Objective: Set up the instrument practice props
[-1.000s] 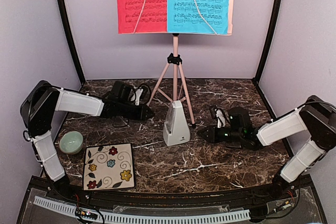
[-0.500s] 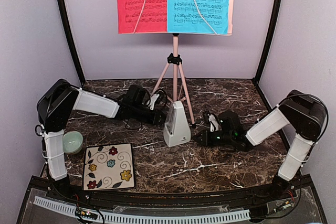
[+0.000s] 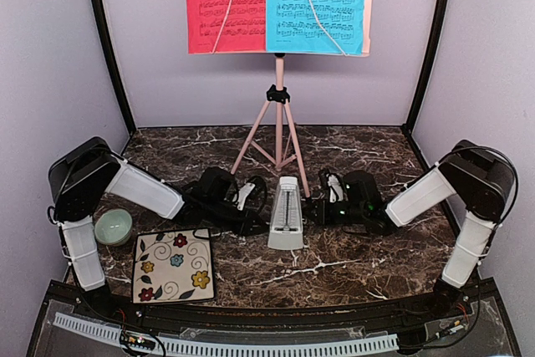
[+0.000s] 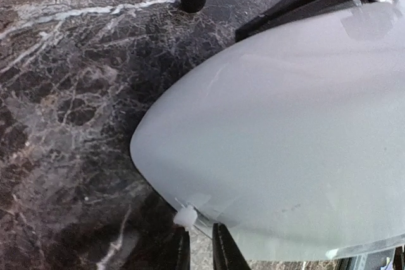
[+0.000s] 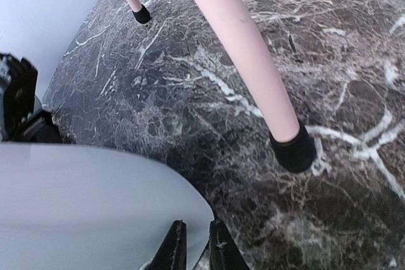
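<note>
Reporting left to right: pale green bowl (image 3: 113,226) sits at the far left of the marble table (image 3: 368,265), with the floral tile (image 3: 174,263) just beside it, toward the near edge. My left gripper (image 3: 261,221) lies low over the table, tips at the left side of the white metronome (image 3: 286,216). Wrist view shows the fingers (image 4: 223,254) pulled almost together, thin slit between them, right at the metronome's lower edge. Can't tell if they pinch it. Metronome stands upright just in front of the pink music stand (image 3: 278,114), near its right foot. Stand is upright at the back, with the red sheet (image 3: 226,2) on the left half of the desk and the blue sheet (image 3: 316,2) on the right half, edges meeting. My right gripper (image 3: 314,209) is at the metronome's right side. Its fingers (image 5: 173,248) are nearly closed too, tips at its edge, and I can't make out a grip.
</note>
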You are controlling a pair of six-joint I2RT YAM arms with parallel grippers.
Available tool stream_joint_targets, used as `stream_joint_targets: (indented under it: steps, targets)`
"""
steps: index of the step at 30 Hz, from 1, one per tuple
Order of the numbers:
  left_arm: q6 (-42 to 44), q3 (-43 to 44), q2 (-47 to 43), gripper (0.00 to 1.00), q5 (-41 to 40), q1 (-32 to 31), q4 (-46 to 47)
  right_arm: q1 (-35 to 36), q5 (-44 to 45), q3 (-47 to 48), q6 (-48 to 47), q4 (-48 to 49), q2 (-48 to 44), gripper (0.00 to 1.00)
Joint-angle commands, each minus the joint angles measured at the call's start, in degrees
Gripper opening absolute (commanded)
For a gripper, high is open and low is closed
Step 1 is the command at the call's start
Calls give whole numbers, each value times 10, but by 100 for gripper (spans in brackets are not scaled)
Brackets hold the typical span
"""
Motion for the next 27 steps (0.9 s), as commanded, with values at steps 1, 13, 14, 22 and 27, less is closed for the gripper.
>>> stream_joint_targets:
  steps: [1,13,14,22,27]
  targets:
    - [-38,-20,-24,15,20,-23,96,4,-44,41,-4,38,28,15]
    - [-35,-59,-56,28,-35,-24,121,-19,-35,20,-44,-29,-54,46]
    - [-28,-64,-62,32,-41,-22,116,-26,-32,16,-49,-41,-69,51]
    - [-32,-147,-91,52,16,38,205,-45,-22,2,-71,-122,-177,75]
    - [34,-159,-95,57,5,37,210,-48,-41,-5,-65,-135,-225,86]
